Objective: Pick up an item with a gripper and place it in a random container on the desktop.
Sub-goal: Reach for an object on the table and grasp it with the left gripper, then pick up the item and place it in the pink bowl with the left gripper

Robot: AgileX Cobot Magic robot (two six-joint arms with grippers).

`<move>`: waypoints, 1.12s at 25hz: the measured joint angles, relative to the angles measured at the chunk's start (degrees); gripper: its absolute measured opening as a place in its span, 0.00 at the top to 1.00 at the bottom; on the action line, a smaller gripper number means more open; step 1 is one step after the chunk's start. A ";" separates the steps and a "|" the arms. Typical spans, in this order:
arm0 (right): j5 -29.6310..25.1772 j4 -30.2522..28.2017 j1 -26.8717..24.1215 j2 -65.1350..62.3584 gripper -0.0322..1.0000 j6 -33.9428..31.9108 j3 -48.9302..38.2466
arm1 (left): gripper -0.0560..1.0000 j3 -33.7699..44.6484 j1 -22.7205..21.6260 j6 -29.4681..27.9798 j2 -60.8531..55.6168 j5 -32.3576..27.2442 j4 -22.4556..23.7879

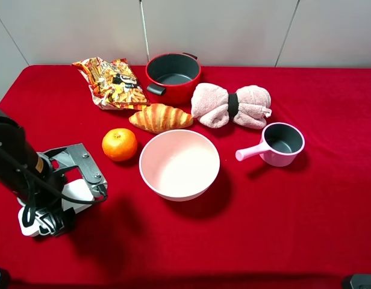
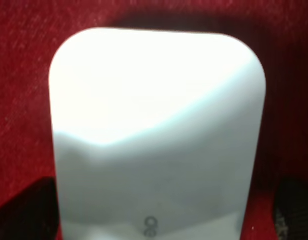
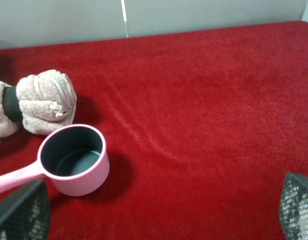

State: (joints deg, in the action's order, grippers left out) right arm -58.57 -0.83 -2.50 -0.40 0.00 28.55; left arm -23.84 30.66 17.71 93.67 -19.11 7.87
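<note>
The white box is smooth plastic, the red desktop napped cloth, the pink bowl smooth.

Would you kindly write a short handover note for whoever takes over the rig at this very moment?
Left gripper: down at the near left of the red desktop, jaws open astride the white box, not clamped; red cloth shows beside one finger.
Right gripper: open, empty, above the cloth by the small pink saucepan.
White box: flat on the cloth, not lifted.
Pink bowl: mid-table, empty.
Done: gripper positioned at the box.
Left: grip, lift, carry to the bowl, release.
</note>
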 joint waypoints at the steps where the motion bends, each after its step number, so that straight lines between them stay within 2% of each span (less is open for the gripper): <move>1: 0.00 0.00 0.00 0.00 0.30 0.00 0.00 | 0.24 0.00 0.00 0.00 0.00 0.00 0.00; 5: 0.00 0.00 0.00 0.00 0.30 0.00 0.00 | 0.37 0.00 0.00 0.00 0.00 0.11 0.12; 28: 0.00 0.00 0.00 0.00 0.30 0.00 0.00 | 0.37 -0.58 0.00 0.00 -0.84 -1.01 0.30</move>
State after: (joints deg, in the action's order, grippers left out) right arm -58.57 -0.83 -2.50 -0.40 0.00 28.55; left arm -24.42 30.66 17.71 92.83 -20.12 8.17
